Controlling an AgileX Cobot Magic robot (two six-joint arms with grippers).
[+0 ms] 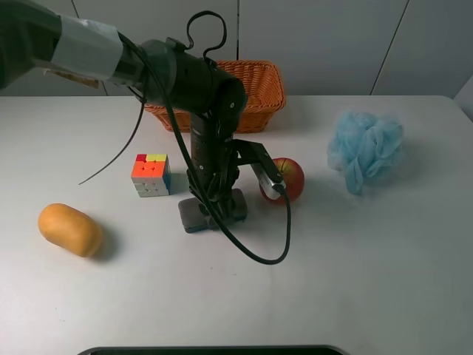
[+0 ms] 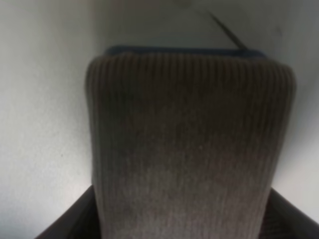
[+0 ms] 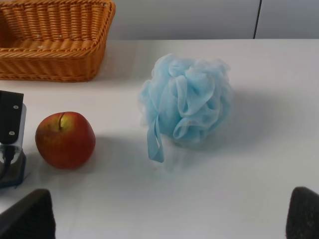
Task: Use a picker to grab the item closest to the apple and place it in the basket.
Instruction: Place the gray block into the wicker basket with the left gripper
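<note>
A red apple (image 1: 293,176) lies mid-table; it also shows in the right wrist view (image 3: 65,140). Just left of it is a grey ribbed pad with a blue base (image 1: 190,215), which fills the left wrist view (image 2: 189,144). My left gripper (image 1: 213,198) is down on the pad, with a dark finger (image 2: 67,219) showing on each side of it, so the jaws grip it. The pad is just being lifted off the table. The orange wicker basket (image 1: 260,87) stands at the back, also in the right wrist view (image 3: 55,55). My right gripper (image 3: 167,214) is open and empty, out of the high view.
A colourful puzzle cube (image 1: 151,174) sits left of the pad. An orange oblong fruit (image 1: 70,229) lies at the far left. A blue bath pouf (image 1: 366,148) lies to the right of the apple (image 3: 187,102). A black cable loops from the left arm to its wrist camera.
</note>
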